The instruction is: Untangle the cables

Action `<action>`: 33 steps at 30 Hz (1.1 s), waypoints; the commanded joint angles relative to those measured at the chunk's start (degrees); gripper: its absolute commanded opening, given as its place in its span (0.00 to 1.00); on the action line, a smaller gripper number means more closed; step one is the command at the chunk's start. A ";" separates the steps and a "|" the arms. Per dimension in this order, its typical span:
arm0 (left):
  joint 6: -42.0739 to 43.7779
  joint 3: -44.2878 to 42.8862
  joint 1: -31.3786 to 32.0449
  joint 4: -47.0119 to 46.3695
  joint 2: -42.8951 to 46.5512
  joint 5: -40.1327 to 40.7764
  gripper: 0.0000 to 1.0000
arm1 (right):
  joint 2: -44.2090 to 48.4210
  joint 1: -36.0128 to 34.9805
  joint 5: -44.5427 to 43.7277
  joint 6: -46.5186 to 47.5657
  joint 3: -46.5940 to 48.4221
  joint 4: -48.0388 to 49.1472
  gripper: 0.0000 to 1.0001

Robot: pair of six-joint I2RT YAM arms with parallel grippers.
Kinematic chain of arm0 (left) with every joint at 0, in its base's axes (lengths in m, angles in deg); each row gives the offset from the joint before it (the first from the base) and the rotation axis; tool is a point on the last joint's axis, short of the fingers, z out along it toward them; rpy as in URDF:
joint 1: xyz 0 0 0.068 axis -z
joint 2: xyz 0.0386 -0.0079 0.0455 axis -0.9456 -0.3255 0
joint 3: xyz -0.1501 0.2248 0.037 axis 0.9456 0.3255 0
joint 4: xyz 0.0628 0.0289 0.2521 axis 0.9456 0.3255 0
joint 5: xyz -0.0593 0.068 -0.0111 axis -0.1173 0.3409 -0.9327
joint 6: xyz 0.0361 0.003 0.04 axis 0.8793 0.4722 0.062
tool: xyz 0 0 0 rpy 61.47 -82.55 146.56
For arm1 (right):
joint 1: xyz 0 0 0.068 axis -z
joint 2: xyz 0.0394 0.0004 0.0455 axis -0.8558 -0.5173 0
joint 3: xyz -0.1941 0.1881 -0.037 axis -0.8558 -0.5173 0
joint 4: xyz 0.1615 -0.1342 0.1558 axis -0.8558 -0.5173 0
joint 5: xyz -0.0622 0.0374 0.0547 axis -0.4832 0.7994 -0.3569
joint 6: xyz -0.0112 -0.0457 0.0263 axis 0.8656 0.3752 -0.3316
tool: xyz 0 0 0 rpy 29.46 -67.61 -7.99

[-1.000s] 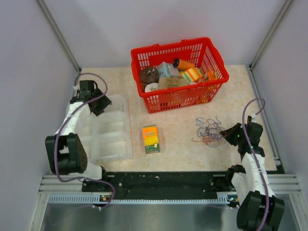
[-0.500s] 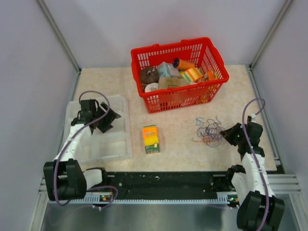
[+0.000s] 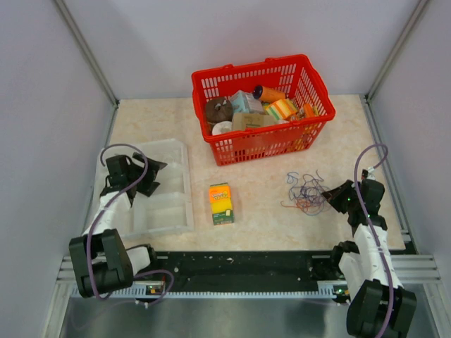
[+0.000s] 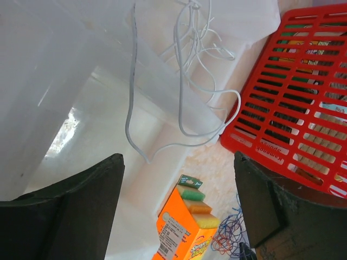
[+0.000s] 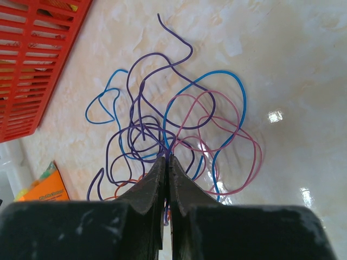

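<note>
- Right gripper (image 5: pixel 167 162) is clenched, its tips meeting at the near edge of the cable tangle (image 5: pixel 173 127) (whether a strand is caught between them, I can't tell).
- That tangle of blue, purple and pink wires lies on the table (image 3: pixel 268 222), right side, near the red basket (image 3: pixel 264 144).
- Left gripper (image 4: pixel 178 173) gapes wide above the clear compartment tray (image 4: pixel 81 108), where a white cable (image 4: pixel 191 9) lies loose.

cables (image 3: pixel 306 191) right of box (image 3: pixel 220 203), basket (image 3: pixel 268 144) behind
</note>
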 commanded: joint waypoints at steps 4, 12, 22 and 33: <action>0.38 -3.30 -0.59 -6.18 -6.79 0.21 0.74 | 0.22 0.38 0.41 -0.19 -0.30 2.03 0.02; -1.03 -4.71 -0.59 -8.55 -7.24 -1.37 0.40 | 0.14 0.38 0.32 -0.19 -0.39 2.29 0.02; -0.86 -8.75 -0.50 -9.70 -8.38 -1.64 0.00 | 0.05 0.38 0.32 -0.11 -0.39 2.29 0.02; 0.54 -18.05 -0.32 -1.72 -15.92 0.47 0.00 | -1.00 0.47 0.41 0.07 -0.30 2.38 0.02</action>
